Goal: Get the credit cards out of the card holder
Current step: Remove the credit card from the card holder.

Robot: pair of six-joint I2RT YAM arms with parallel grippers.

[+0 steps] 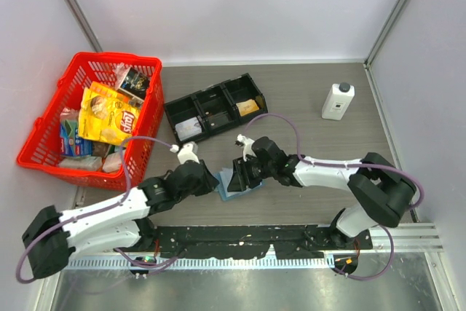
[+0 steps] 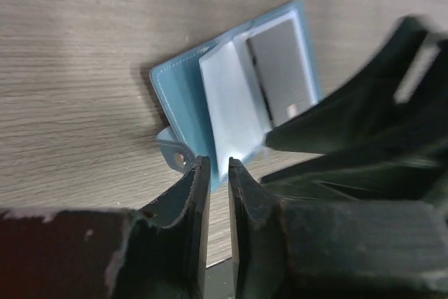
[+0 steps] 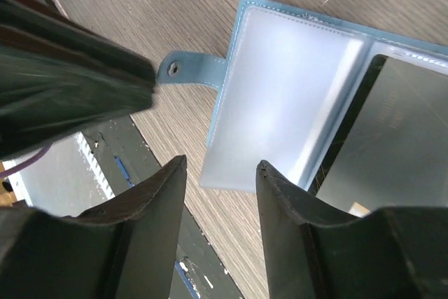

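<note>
The card holder [image 1: 231, 191] is lying open mid-frame in the top view, between both grippers; a grey credit card [image 2: 280, 71] is sitting inside. The left gripper [image 2: 217, 164] is standing barely parted at its lower edge; the right gripper [image 3: 220, 162] is standing half open just below its clear sleeve [image 3: 280, 96].

A: How does the card holder [image 2: 183, 92] lie?
B: Light blue, open flat on the worktop [image 1: 306, 107], snap tab sticking out sideways, frosted sleeves showing.
A: Any credit card [image 2: 280, 68]?
B: One grey one, tucked inside a sleeve.

Light-blue card holder [image 2: 178, 96]; grey credit card [image 2: 283, 68]; red basket [image 1: 145, 136]; black tray [image 1: 172, 118]
</note>
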